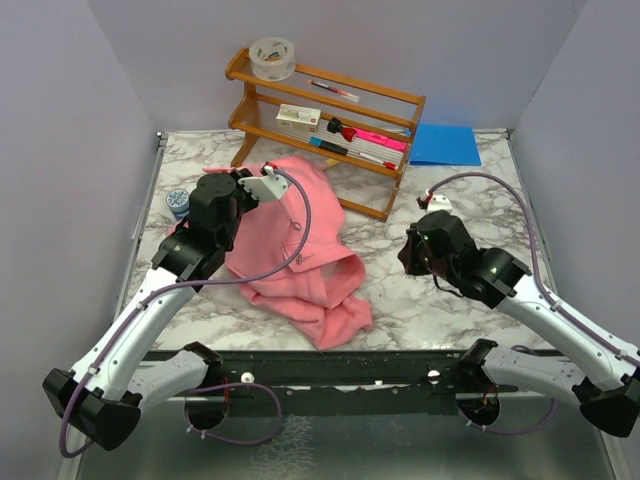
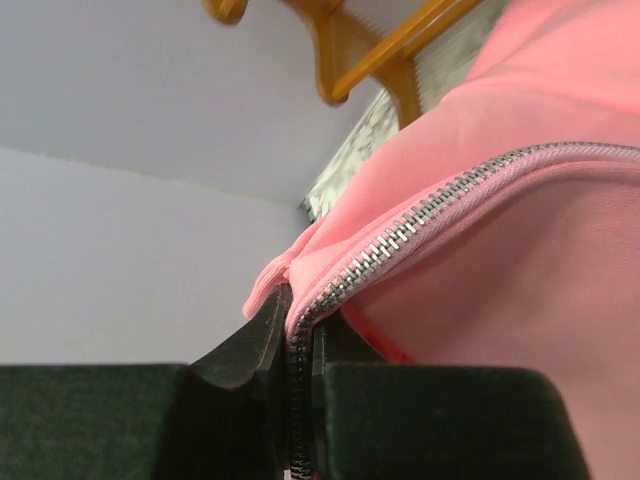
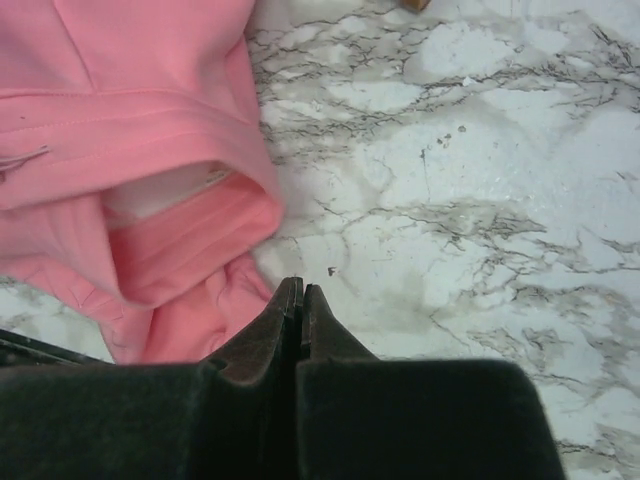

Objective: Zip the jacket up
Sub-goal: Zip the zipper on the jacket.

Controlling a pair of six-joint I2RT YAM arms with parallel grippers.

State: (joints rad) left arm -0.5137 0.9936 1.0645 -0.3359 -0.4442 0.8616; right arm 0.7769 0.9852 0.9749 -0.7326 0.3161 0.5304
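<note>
The pink jacket (image 1: 310,250) lies crumpled on the marble table, left of centre. My left gripper (image 1: 272,180) is at its far upper edge, partly hidden by the wrist. In the left wrist view the left gripper (image 2: 300,312) is shut on the jacket's zipper edge, and the metal zipper teeth (image 2: 430,205) run up and to the right from between the fingers. My right gripper (image 1: 408,250) hovers over bare table to the right of the jacket. In the right wrist view the right gripper (image 3: 302,290) is shut and holds nothing, with a jacket (image 3: 130,120) fold just to its left.
A wooden rack (image 1: 330,120) stands at the back, close behind the jacket, with a tape roll (image 1: 272,58), pens and a small box. A blue folder (image 1: 445,143) lies at the back right. A small blue round item (image 1: 178,203) sits by the left arm.
</note>
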